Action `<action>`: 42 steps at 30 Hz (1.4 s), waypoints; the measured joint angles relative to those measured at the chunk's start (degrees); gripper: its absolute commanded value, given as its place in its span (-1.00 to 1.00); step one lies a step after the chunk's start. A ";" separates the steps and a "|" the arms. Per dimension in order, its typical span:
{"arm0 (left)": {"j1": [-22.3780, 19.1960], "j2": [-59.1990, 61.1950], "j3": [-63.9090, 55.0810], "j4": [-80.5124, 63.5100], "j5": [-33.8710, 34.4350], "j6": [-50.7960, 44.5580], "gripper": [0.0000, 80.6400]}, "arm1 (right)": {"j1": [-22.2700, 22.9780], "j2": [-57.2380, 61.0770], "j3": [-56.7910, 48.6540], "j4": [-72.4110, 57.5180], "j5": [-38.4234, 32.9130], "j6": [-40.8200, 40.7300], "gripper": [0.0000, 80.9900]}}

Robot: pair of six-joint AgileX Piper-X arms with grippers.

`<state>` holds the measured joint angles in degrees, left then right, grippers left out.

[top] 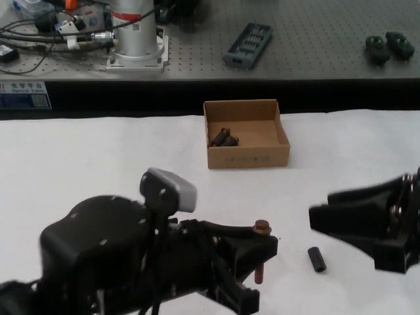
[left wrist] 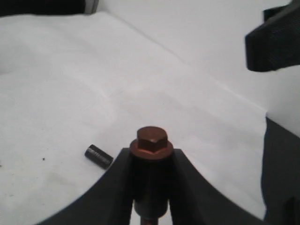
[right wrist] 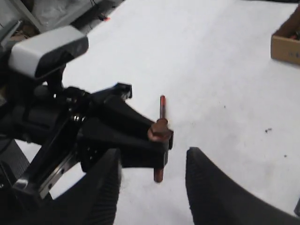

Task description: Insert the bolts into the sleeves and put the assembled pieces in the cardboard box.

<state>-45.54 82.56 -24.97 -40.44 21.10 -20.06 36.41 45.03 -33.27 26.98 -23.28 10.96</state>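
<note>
My left gripper is shut on a copper bolt, which it holds upright with the hex head on top, above the white cloth. The bolt also shows in the right wrist view, clamped between the black fingers. A short black sleeve lies on the cloth just right of the bolt; the sleeve is loose. My right gripper hangs open above and right of the sleeve, facing the bolt, with nothing between its fingers. The cardboard box stands farther back with dark assembled pieces inside.
A second thin copper rod lies on the cloth beyond the left gripper. A corner of the box is in the right wrist view. Behind the cloth is a perforated bench with a metal post, cables and a black rack.
</note>
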 measured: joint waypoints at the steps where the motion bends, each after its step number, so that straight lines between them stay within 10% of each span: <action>1: 0.00 0.00 -1.24 3.00 -0.60 1.23 -0.71 | 0.00 0.00 0.00 0.92 0.43 -0.11 -0.17; 9: 1.92 0.00 -14.14 24.53 -7.45 13.23 -0.71 | 0.00 -3.54 0.00 5.69 2.21 -0.27 -0.17; 19: 17.67 4.29 -30.53 37.54 -7.97 14.89 -0.71 | 0.00 -11.34 0.00 12.56 3.48 -0.27 -0.17; 42: 17.87 21.49 -48.75 43.75 -5.93 18.79 -0.71 | 0.00 -12.06 0.00 25.07 6.48 -0.92 -0.17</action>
<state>-27.67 104.05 -73.72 3.31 15.17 -1.28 36.41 32.98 -33.27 52.05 -16.79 10.04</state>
